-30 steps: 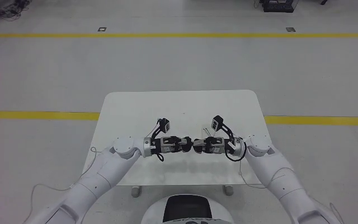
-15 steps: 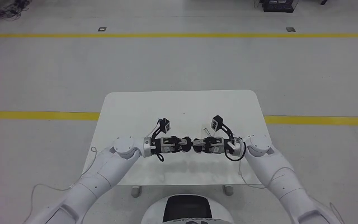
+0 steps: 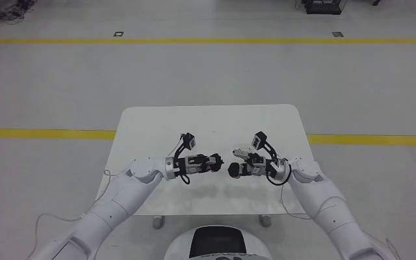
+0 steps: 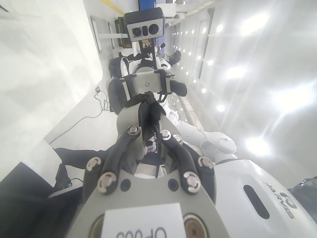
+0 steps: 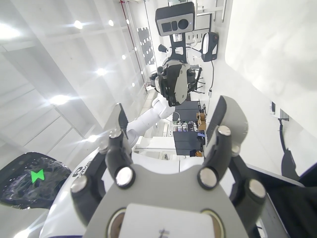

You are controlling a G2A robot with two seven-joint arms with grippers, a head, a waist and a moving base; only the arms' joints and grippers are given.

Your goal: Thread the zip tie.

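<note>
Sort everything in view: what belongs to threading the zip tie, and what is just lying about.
Belongs to the job:
left gripper, shut on the black zip tie
right gripper, open, facing the left one with a gap between them

Just lying about:
white table under both arms
yellow floor lines
</note>
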